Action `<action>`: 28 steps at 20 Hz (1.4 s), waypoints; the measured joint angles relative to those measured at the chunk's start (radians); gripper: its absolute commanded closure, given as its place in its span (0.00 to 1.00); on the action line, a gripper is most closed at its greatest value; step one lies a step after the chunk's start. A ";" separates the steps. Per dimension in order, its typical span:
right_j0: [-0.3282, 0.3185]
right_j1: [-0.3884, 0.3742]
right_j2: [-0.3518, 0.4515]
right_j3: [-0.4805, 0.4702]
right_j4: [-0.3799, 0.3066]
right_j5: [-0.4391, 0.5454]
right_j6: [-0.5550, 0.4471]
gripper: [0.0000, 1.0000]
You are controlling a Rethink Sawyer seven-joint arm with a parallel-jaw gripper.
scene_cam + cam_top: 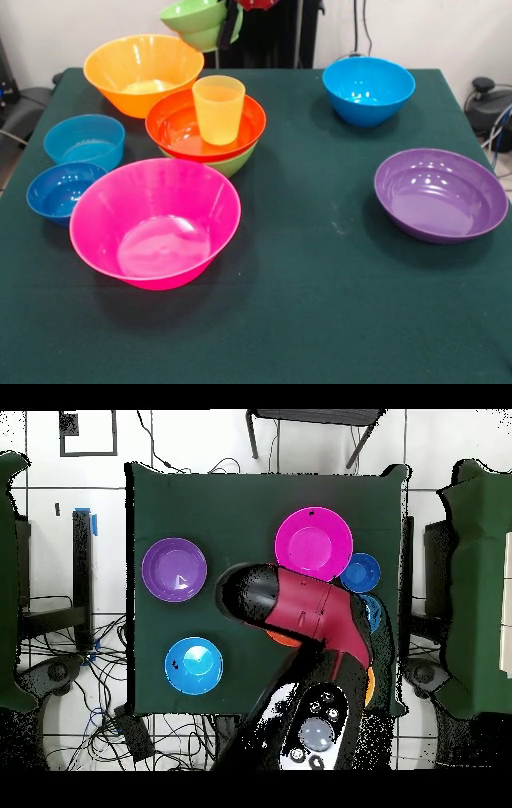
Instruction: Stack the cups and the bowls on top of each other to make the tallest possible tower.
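On the green table [336, 320]: a large pink bowl [154, 222] nearest the camera, a large orange bowl [142, 74] at the far left, a shallow purple bowl [441, 194] at the right, and a blue bowl [368, 90] far right. The tower [210, 132] stands between orange and pink: medium green bowl [232, 165], red-orange bowl [178, 124], yellow cup [218, 109] upright inside. Above it, the gripper [228, 28] is clamped on the small green bowl [196, 22], held tilted in the air.
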 measured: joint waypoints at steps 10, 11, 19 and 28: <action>-0.021 0.000 0.053 0.007 0.000 -0.086 0.000 1.00; -0.021 0.000 0.059 0.007 -0.001 -0.089 0.000 1.00; -0.020 0.000 0.068 0.007 -0.001 -0.089 0.000 1.00; -0.007 0.001 0.068 0.007 -0.018 -0.089 0.000 1.00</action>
